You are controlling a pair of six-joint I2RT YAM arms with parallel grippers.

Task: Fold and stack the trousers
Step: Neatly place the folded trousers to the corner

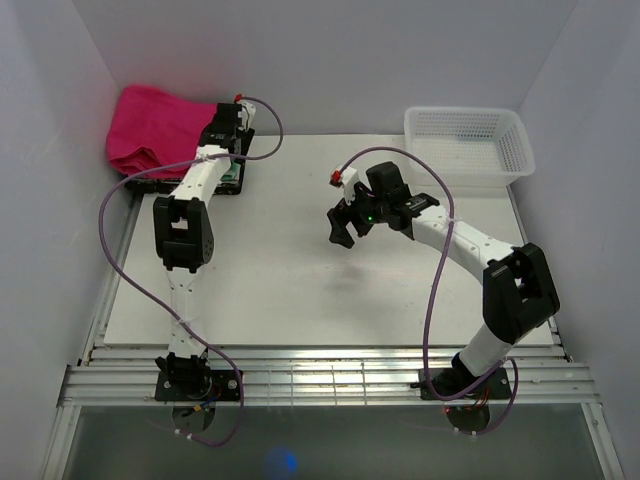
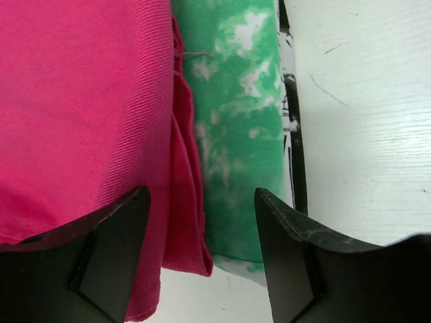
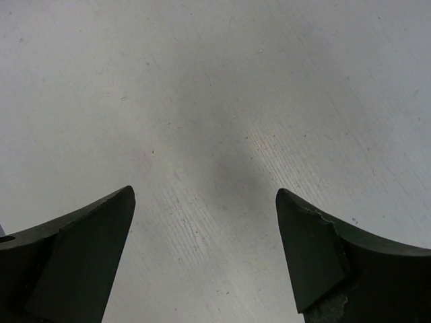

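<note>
Lying folded, trousers (image 1: 150, 125) run lengthwise beside the green cloth (image 2: 236, 134); left hand (image 2: 202, 195), right hand (image 3: 205, 190) both released.

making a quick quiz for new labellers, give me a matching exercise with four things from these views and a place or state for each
Things:
1. trousers
2. green-and-white cloth
3. white basket
4. right gripper

Place or state:
a. far right side of the table
b. magenta-pink, far left corner
c. mottled, lying alongside the pink fabric's edge
d. fingers apart over bare tabletop

Pairs: 1-b, 2-c, 3-a, 4-d
</note>
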